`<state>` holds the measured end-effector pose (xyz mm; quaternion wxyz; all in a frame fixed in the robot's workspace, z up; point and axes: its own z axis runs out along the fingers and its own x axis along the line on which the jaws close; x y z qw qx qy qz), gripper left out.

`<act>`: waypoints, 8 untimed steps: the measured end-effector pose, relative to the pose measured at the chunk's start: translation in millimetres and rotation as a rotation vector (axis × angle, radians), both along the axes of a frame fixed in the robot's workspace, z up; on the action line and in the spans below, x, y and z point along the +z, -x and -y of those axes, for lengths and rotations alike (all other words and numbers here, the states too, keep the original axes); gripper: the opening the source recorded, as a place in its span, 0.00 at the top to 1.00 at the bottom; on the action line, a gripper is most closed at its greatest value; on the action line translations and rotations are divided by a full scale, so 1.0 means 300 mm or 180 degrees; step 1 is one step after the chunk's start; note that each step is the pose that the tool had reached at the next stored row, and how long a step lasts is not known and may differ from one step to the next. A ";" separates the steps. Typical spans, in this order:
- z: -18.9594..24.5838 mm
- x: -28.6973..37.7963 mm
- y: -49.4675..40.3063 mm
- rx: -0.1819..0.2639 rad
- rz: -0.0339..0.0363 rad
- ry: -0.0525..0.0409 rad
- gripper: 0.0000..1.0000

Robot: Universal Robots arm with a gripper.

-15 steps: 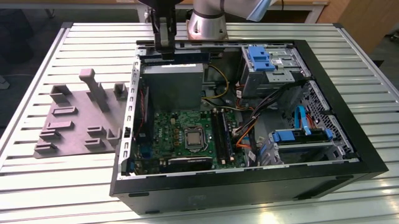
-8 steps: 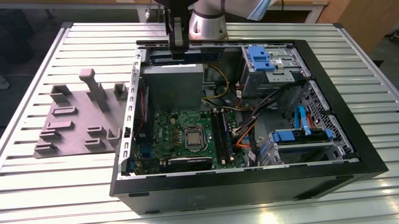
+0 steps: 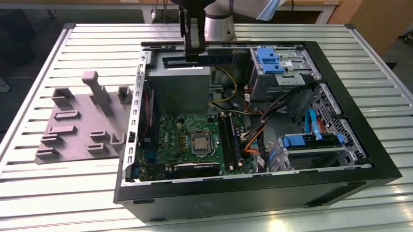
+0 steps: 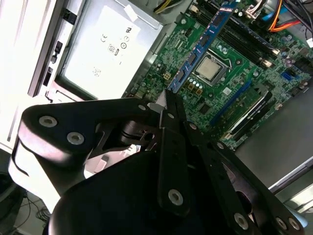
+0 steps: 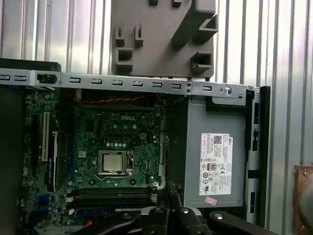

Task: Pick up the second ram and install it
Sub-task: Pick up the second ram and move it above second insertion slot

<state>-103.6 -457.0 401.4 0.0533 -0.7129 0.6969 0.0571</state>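
Note:
The second ram [image 3: 210, 59] is a thin dark-blue stick held level above the far side of the open computer case, over the grey power-supply box [image 3: 177, 89]. My gripper [image 3: 193, 52] is shut on it from above. In the second wrist view the ram [image 4: 203, 44] sticks out from between the black fingers [image 4: 171, 112], with the motherboard below it. The long memory slots [image 3: 227, 137] lie beside the processor [image 3: 201, 144], nearer the front of the case than the stick. In the first wrist view the gripper [image 5: 171, 196] hangs beside the slots [image 5: 112, 195].
A grey slotted tray [image 3: 84, 121] lies on the slatted table at the exterior view's left of the case. Orange and yellow cables [image 3: 255, 137] and blue drive bays [image 3: 310, 142] fill the case's right side. The case walls [image 3: 258, 193] rise around the board.

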 end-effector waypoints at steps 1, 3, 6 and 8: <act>0.000 -0.001 -0.002 0.0000 0.0000 0.0011 0.88; 0.000 -0.003 -0.005 0.0000 0.0000 0.0029 0.88; 0.001 -0.007 -0.009 0.0000 -0.0001 0.0049 0.88; 0.002 -0.010 -0.011 0.0000 -0.0001 0.0058 0.88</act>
